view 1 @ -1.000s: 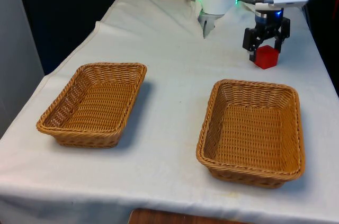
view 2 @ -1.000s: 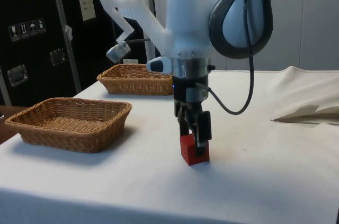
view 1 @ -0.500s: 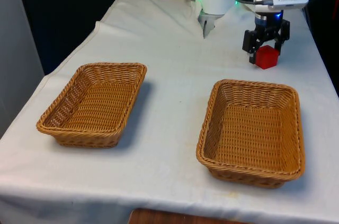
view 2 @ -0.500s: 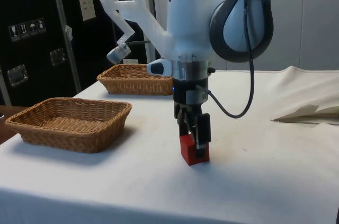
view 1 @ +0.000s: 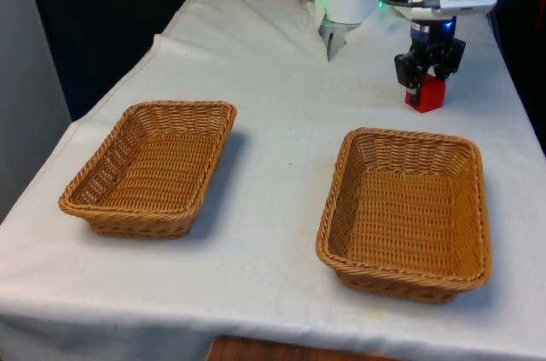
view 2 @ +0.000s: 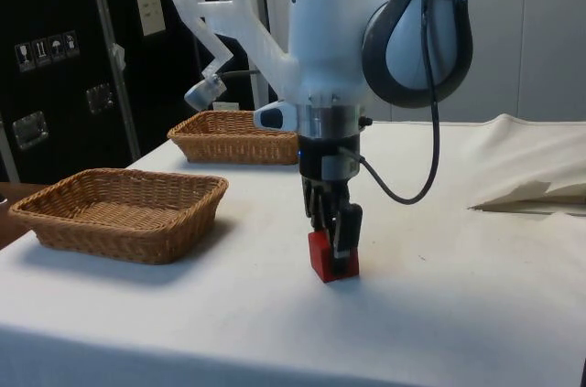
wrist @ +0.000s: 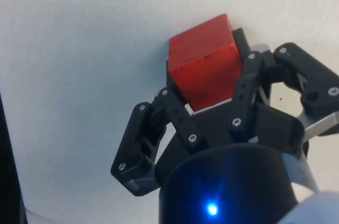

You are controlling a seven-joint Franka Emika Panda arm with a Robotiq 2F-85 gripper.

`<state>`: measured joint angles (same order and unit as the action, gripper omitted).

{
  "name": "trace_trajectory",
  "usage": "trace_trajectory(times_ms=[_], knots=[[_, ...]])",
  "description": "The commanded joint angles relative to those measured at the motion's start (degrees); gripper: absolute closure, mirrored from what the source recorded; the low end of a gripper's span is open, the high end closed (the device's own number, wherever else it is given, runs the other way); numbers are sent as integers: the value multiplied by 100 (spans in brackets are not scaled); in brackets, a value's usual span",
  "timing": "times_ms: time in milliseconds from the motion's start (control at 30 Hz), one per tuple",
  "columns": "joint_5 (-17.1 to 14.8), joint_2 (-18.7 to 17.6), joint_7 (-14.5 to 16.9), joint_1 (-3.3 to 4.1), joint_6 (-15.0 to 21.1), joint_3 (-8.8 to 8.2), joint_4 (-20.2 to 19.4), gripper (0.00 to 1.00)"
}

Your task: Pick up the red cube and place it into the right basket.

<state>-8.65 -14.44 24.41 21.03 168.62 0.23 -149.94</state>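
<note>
Now the claw [view 1: 428, 81] is clamped on the red cube [view 1: 427, 95], which sits on the table [view 1: 281, 122] beyond the right basket [view 1: 408, 212]; grasping is under way, so lifting and carrying it over comes next.

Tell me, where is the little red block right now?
The red cube sits on the white cloth at the far end, on the front view's right, just beyond the right basket, with the gripper shut around it.

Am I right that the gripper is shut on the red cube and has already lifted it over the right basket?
Not quite. The gripper is shut on the red cube, but the side view shows the cube on the white cloth, short of the right basket.
</note>
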Motion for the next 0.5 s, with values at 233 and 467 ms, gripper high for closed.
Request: trace_trajectory(times_ms=[233, 467], knots=[[0, 52, -29, 0, -6, -17, 6, 99], [46, 613, -183, -11, -481, -155, -103, 99]])
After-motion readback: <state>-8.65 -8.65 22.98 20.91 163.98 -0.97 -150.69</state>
